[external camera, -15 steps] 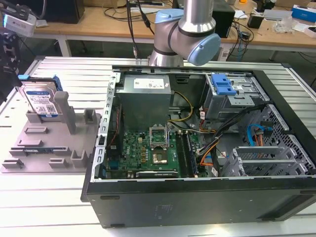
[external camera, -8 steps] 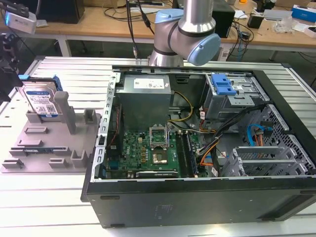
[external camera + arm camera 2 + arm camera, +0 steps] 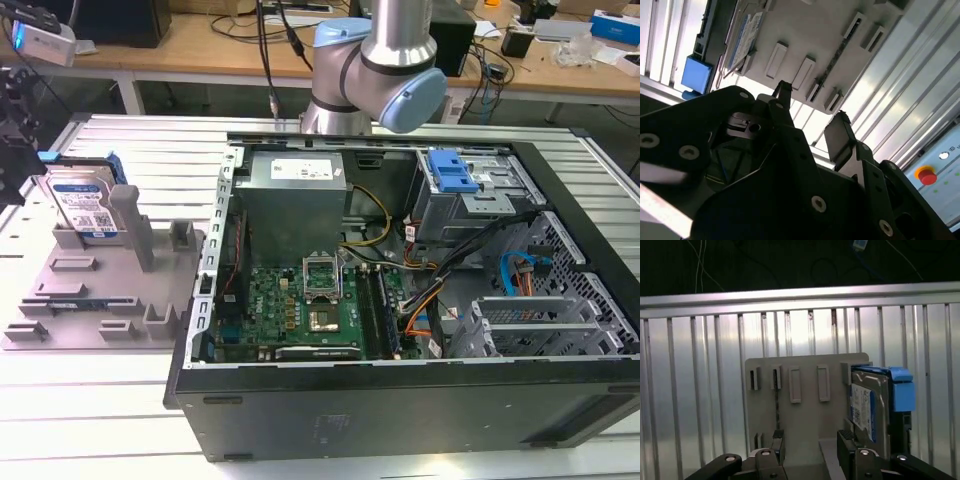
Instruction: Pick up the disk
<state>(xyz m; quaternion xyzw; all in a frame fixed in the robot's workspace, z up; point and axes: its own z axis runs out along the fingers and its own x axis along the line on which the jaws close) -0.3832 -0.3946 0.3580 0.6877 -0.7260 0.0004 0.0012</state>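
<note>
The disk [image 3: 85, 208] stands on edge in the grey plate [image 3: 100, 300], at the exterior view's left of the open computer case [image 3: 400, 300]. Upright pegs [image 3: 126, 215] brace it there, probably so its flat faces stay free for gripping. The gripper [image 3: 810, 442] points at the plate, its black fingers [image 3: 845, 445] spread with nothing between them, and the disk sits just beside one finger. The disk is a flat silver metal slab with a printed label [image 3: 861, 407] and blue plastic rails [image 3: 902, 390]. The plate is matte plastic on a ribbed metal table [image 3: 150, 140].
</note>
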